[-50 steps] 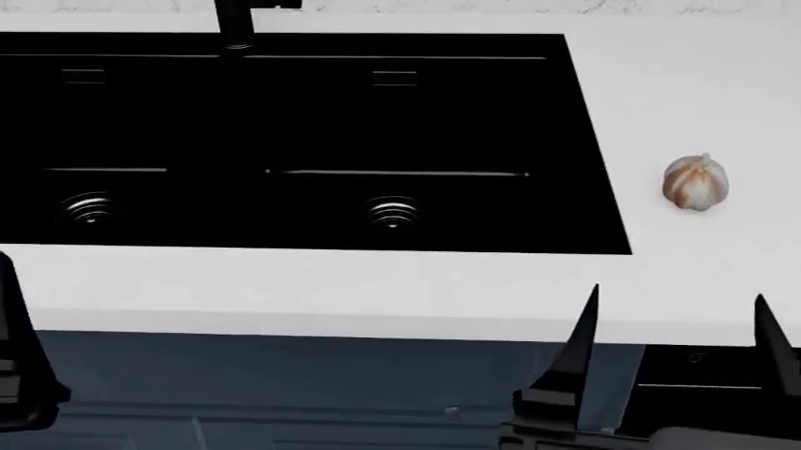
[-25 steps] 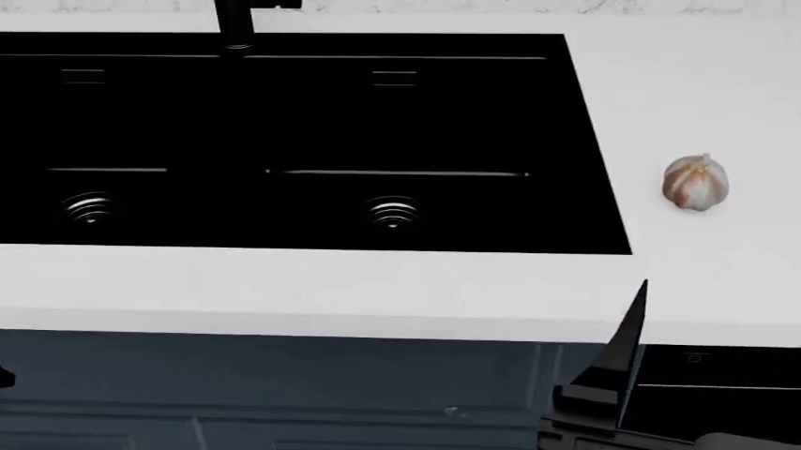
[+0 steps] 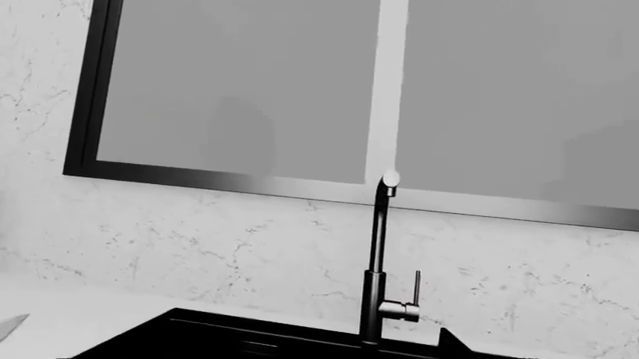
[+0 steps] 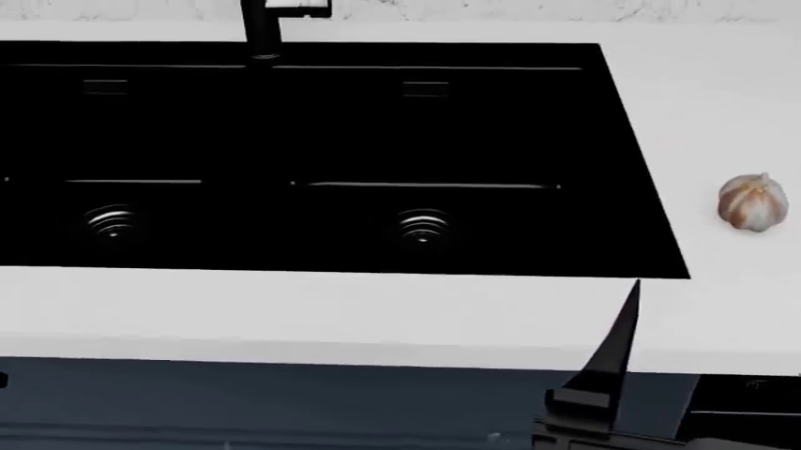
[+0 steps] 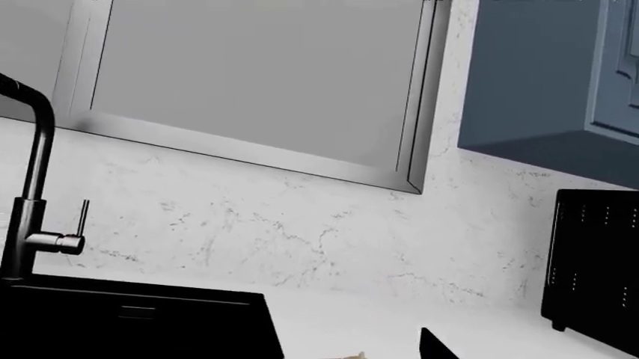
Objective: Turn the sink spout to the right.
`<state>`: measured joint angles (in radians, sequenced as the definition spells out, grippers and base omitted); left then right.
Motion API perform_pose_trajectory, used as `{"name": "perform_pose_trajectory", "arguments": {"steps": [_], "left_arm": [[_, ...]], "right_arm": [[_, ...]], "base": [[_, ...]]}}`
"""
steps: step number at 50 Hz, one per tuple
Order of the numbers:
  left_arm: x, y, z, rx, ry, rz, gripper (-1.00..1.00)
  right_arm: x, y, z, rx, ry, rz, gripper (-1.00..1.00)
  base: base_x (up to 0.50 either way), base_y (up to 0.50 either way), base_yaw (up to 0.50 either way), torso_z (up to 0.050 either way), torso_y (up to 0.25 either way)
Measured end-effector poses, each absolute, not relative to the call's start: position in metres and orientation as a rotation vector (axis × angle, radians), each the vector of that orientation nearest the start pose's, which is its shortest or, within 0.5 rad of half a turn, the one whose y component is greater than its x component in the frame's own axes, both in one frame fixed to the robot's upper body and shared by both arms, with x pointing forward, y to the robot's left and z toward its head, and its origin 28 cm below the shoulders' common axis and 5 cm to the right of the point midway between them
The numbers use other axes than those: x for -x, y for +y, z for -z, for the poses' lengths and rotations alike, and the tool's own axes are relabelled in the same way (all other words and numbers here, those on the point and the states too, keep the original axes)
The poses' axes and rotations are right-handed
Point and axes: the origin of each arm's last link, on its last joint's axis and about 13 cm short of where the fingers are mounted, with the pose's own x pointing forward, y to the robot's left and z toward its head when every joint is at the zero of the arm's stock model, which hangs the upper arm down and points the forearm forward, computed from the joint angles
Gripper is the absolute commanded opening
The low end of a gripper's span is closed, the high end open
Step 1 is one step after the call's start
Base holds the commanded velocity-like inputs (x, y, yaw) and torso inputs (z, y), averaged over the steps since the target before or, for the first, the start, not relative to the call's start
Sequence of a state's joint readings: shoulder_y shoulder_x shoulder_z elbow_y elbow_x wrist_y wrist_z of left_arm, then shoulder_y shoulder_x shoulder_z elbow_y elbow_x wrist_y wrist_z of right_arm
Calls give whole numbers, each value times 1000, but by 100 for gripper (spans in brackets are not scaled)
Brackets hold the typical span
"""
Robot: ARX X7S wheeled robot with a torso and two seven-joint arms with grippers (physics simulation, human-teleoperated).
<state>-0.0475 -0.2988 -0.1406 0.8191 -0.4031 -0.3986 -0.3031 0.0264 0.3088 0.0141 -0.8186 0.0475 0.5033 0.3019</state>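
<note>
The sink spout (image 3: 375, 262) is a slim black tube with a steel side stub (image 3: 399, 310) and a thin lever, standing behind the sink (image 4: 626, 169). Its base shows in the head view (image 4: 263, 28), and it shows in the right wrist view (image 5: 25, 187). Both grippers are low in front of the counter, far from the spout. My right gripper (image 4: 716, 361) is open and empty, with one finger (image 4: 616, 347) showing. One left fingertip (image 3: 447, 342) shows well off centre; the other is lost against the black sink.
A garlic bulb (image 4: 752, 202) lies on the white counter (image 4: 375, 319) right of the sink. A black appliance (image 5: 594, 269) stands at the far right under a blue wall cabinet (image 5: 559, 75). A window and a marble backsplash are behind the spout.
The right gripper shifted to the right, so only one finger now shows. The left gripper dropped out of the head view. The sink and garlic now sit a little lower and to the right in the head view.
</note>
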Motion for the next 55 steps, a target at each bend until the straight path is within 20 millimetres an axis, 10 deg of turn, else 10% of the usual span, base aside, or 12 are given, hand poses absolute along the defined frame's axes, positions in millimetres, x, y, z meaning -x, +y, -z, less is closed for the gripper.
{"name": "perform_pose_trajectory", "arguments": {"steps": [55], "left_arm": [[-183, 247, -170, 60, -446, -124, 100]], "right_arm": [[-182, -137, -151, 198, -369, 200, 100]], "base": [[256, 274, 0, 0, 0]]}}
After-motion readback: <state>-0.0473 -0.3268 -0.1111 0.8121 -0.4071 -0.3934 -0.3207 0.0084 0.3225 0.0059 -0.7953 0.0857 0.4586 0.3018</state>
